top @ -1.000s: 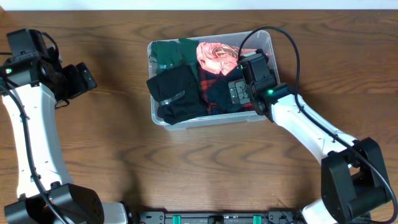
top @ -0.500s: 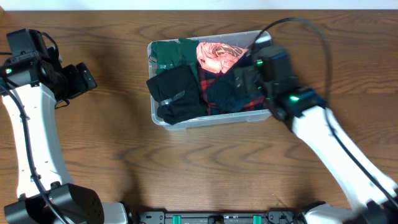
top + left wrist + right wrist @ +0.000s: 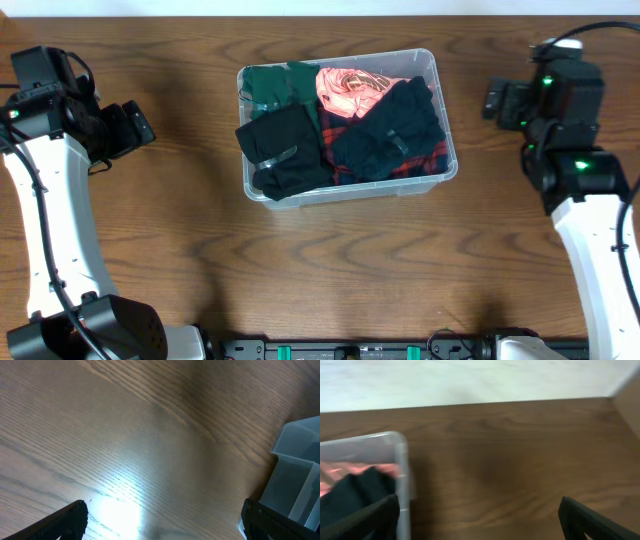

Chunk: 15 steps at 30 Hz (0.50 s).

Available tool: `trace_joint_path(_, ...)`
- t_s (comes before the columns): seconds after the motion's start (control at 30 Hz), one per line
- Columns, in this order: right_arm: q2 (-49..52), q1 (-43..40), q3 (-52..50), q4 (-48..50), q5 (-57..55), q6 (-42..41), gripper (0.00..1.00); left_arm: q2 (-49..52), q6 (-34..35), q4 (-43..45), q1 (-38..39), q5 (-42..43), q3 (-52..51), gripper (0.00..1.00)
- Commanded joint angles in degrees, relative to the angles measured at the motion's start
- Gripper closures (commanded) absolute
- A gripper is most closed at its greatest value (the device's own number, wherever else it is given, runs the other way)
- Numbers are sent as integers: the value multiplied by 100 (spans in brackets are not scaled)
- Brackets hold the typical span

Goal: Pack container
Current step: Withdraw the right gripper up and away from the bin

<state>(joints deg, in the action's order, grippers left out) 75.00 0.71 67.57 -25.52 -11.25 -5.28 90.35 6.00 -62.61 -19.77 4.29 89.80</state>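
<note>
container [image 3: 403,462] corner, black cloth [image 3: 355,492], wooden table [image 3: 515,460]

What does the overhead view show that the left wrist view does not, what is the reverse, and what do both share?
Only overhead: the right tool and the clothes filling the container. Only left wrist: the left tool seen close up, its fingers wide apart, and a bright glare on the wood. Both: the wooden table and part of the container.

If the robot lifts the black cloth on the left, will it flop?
Probably floppy: the black cloth lies wrinkled and sags over the container rim. Probably light too, being thin fabric. It might tug the green cloth it touches.
</note>
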Motion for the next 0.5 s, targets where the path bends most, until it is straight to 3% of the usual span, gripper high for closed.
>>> trace_joint_path(0.0, 66, -424, 20, -11, -76, -42, 1, 37, 11, -13, -20, -4, -35, 2)
trace_joint_path(0.47, 66, -595, 20, -133, -33, -44, 1, 37, 11, -13, -20, -4, -35, 2)
